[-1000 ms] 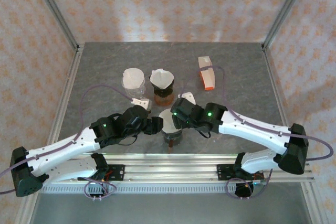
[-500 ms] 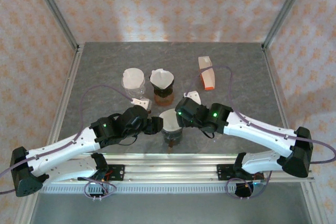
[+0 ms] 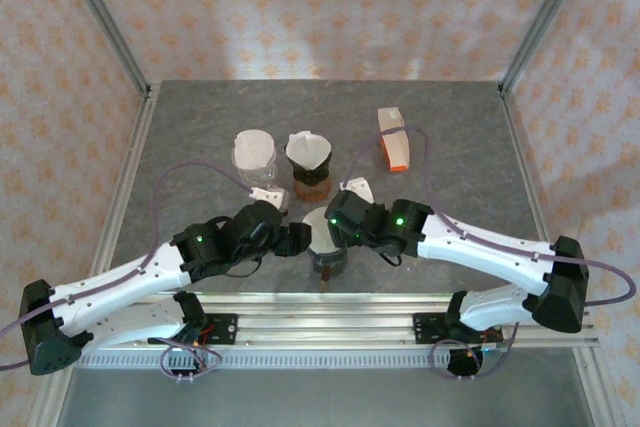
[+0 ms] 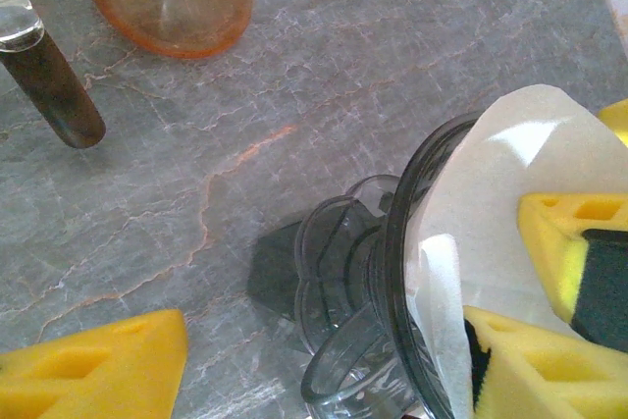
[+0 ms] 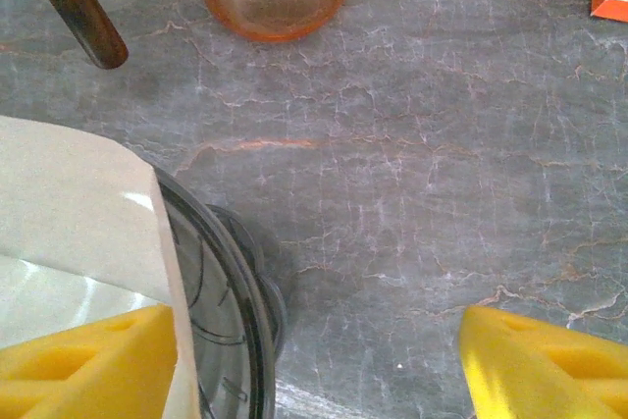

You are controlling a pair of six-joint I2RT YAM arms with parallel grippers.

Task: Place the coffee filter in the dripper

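1. Table (image 3: 200, 127): grey stone-look top w/ pale veins, matte.
2. Grey dripper (image 4: 343, 272): smoky see-through plastic, cone body on a scalloped round base, upright at near centre of table, between the 2 grippers.
3. Filter (image 4: 500, 164): thin white paper cone, sits inside the grey dripper. Its top edge stands above the rim, and a loose flap folds inward on the near side.
4. L gripper (image 4: 334, 272): jaws wide apart, nothing clamped. It straddles the dripper wall: one yellow foam-look finger (image 4: 98, 370) over bare table to the left, the other inside the paper cone. Can't tell if that one presses the paper.
5. R gripper (image 5: 319, 340): jaws also spread wide, no hold on anything. Its left yellow wedge overlaps the filter's paper, contact unclear; its right wedge is over bare table.
6. Amber dripper (image 3: 311, 185): translucent orange plastic w/ round base, just far of the grey one, white paper cone (image 3: 308, 150) in its top.
7. Clear dripper (image 3: 253, 152): left of the amber one, pale & glassy.
8. Rod (image 5: 78, 12): dark brown, round, slanted, left of the amber base.
9. Box (image 3: 392, 139): orange & white carton, far right, well apart from the rest.
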